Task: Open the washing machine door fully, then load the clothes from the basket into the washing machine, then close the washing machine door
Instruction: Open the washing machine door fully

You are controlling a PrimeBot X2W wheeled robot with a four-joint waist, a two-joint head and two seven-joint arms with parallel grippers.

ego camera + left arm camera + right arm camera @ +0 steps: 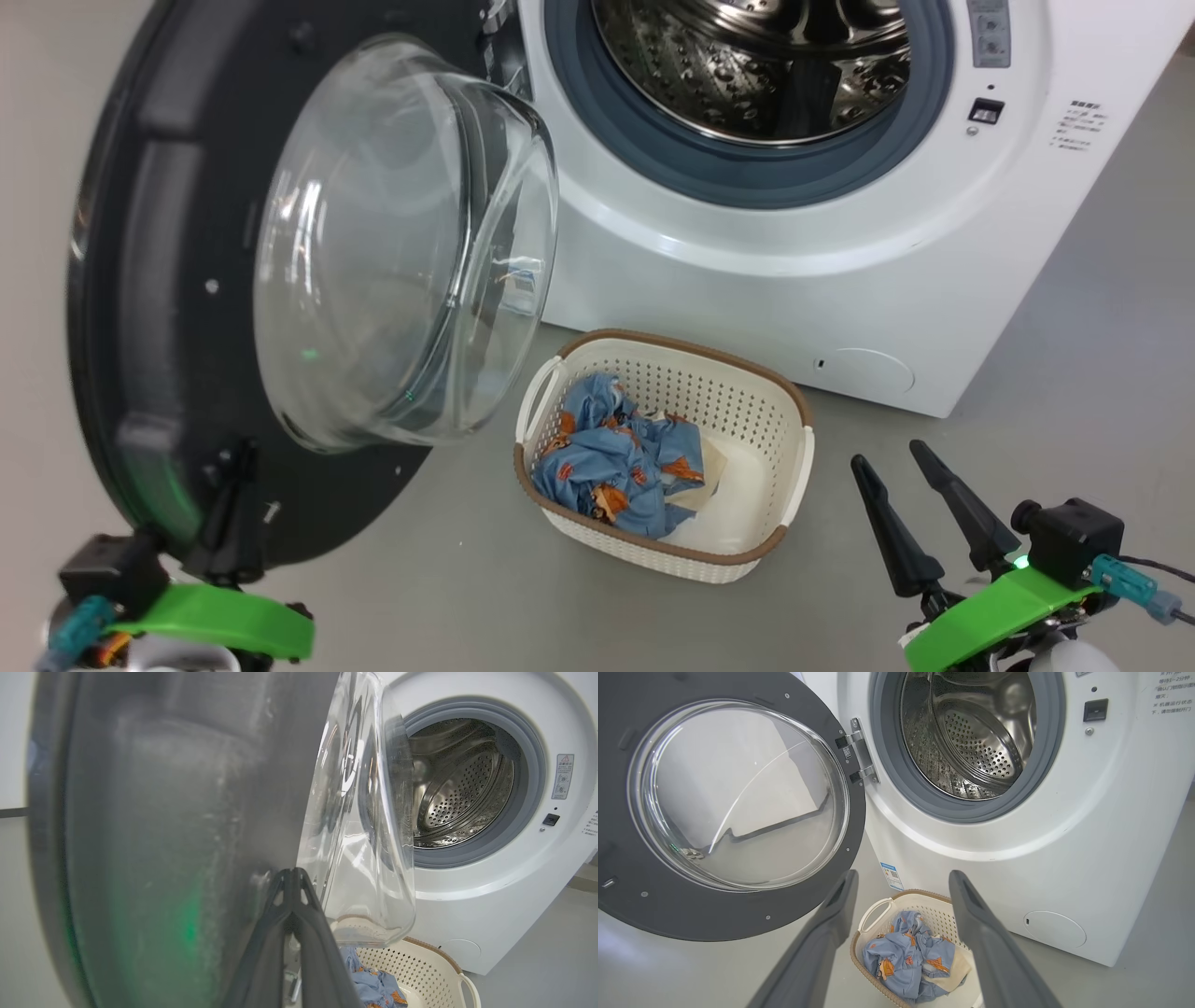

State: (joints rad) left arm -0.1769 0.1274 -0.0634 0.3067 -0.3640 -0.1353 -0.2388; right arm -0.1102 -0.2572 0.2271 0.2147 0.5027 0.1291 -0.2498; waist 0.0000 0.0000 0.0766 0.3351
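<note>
I find the washing machine (747, 233) with its steel drum (747, 65) exposed and the washing machine door (168, 280) swung wide on my left. The basket (794, 439) sits on the floor (448, 588) just before the machine, the clothes (616, 457) bundled inside it. My left gripper (292, 877) is pressed together at the door's lower rim; my right gripper (887, 455) hangs spread, near the basket.

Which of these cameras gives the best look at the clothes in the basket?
The head view: the blue clothes lie whole and unblocked in the basket. The right wrist view shows them low, framed by the open right pincer. The left wrist view catches a blue corner at its bottom edge, below the glass door.
</note>
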